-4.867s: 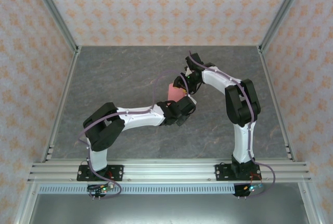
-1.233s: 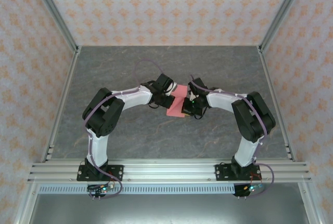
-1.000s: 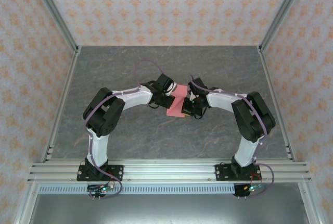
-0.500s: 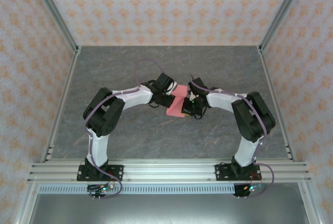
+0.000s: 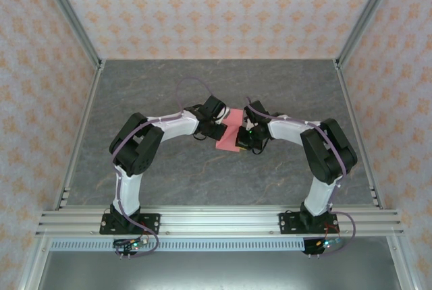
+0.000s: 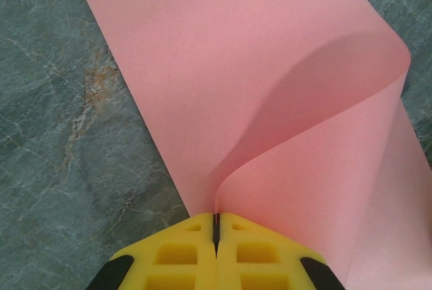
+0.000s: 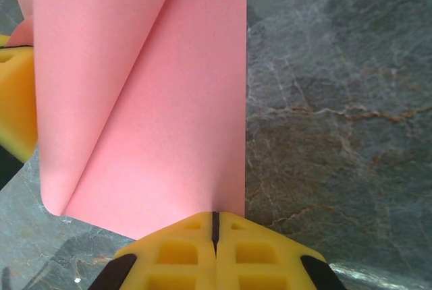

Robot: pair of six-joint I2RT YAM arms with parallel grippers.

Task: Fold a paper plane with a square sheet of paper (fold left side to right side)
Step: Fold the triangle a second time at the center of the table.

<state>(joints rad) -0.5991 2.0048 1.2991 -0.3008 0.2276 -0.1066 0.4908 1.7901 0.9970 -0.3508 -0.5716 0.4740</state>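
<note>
Top external view: we see the square sheet of paper (image 5: pixel 228 140) near the middle of the grey table (image 5: pixel 148 88), held between the left gripper (image 5: pixel 217 127) and the right gripper (image 5: pixel 246 136). In the left wrist view, the left fingers (image 6: pixel 175 253) meet, pinching the sheet's curled-up edge. In the right wrist view, the right fingers (image 7: pixel 260 253) press together on the near edge of the doubled-over sheet.

A lab robot cell: aluminium rails (image 5: pixel 216 221), patterned wall panels (image 5: pixel 216 7), grey stone-look tabletop (image 5: pixel 169 88).
</note>
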